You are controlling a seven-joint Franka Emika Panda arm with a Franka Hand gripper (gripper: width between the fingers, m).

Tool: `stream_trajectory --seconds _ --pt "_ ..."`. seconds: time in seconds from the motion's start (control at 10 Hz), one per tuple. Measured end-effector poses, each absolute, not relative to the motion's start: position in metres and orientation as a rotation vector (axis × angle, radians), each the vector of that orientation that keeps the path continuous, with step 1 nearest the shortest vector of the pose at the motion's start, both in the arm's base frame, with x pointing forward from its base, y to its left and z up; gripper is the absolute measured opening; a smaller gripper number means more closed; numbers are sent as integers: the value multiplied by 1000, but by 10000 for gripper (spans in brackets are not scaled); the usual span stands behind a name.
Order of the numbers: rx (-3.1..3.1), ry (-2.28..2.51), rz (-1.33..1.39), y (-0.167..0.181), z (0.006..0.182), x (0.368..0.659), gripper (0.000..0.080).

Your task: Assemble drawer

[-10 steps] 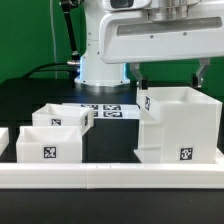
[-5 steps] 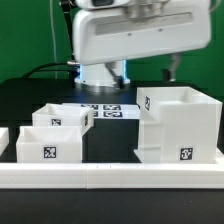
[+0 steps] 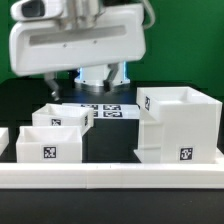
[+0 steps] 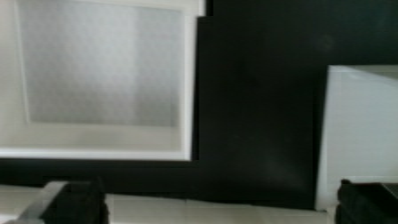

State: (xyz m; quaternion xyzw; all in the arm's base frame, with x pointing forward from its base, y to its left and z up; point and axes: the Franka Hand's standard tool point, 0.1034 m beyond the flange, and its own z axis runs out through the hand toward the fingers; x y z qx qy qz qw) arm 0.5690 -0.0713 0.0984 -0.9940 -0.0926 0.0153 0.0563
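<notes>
The large white drawer casing (image 3: 180, 125) stands on the exterior view's right, open side up, with tags on its walls. Two smaller white trays sit on the left, one behind (image 3: 64, 116) and one in front (image 3: 45, 145). My gripper (image 3: 88, 86) hangs above the table behind the trays, open and empty. In the wrist view the gripper (image 4: 221, 200) shows both dark fingertips (image 4: 71, 203) wide apart with nothing between them. A white tray (image 4: 98, 80) and another white part (image 4: 365, 120) lie below it, with black table between.
The marker board (image 3: 108, 110) lies flat on the black table behind the trays. A long low white border rail (image 3: 110, 176) runs along the front. The arm's white base (image 3: 100, 72) stands at the back, in front of a green backdrop.
The gripper has swept from above the casing on the exterior view's right over to the left, above the trays. It stays open. The drawer parts have not moved.
</notes>
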Motion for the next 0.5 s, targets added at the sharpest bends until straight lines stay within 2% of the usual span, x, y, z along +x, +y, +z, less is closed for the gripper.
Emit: stream_trajectory --seconds 0.5 --pt "-3015 -284 49 -70 97 569 649"
